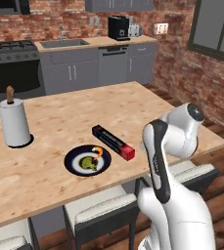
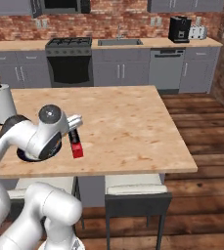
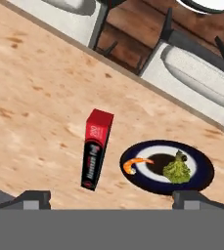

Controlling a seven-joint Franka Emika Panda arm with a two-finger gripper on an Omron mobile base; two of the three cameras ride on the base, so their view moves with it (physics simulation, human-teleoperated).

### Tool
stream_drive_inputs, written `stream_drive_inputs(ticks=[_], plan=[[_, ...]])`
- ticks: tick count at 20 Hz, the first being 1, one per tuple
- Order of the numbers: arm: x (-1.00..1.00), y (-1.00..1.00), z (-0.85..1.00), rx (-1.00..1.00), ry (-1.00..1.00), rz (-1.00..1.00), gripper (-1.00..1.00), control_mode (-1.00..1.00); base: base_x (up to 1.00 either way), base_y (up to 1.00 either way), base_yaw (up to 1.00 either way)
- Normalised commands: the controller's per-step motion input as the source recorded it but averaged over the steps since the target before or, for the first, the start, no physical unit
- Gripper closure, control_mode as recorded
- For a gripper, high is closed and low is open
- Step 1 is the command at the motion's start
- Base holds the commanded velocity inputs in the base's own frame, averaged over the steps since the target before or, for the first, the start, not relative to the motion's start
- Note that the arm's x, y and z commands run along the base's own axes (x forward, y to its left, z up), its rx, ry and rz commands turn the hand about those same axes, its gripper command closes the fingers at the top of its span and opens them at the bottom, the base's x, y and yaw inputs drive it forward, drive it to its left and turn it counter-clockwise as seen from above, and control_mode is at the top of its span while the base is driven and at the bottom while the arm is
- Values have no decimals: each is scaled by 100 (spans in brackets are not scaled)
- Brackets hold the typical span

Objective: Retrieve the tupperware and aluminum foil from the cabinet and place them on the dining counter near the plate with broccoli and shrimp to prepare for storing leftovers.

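On the dining counter point(image 1: 147, 105), a paper-towel roll point(image 1: 14, 122) stands far left. The plate with broccoli and shrimp point(image 1: 87, 160) sits mid-counter, the aluminum foil point(image 1: 113, 142) lying flat just beside it. The gripper point(image 3: 111, 200) hovers above, apparently spread wide and empty.

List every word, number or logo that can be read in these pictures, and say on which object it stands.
None can be read with certainty.
Aluminum foil box: white lettering along the black side and small white print on the red end, both too blurred to read; a round red logo at the black end.
Coffee machine, paper-towel roll, plate: no text visible.
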Motion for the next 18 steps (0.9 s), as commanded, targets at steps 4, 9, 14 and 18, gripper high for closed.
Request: stream_drive_inputs(ticks=[4, 9, 14, 18], plan=[[-13, 9, 100, -21, 34, 0, -100, -100, 0, 0, 0], [-83, 5, 68, -23, 14, 0, -100, -100, 0, 0, 0], [-100, 0, 3, -12, -8, 0, -100, -100, 0, 0, 0], [-100, 0, 0, -5, -19, 0, -100, -100, 0, 0, 0]])
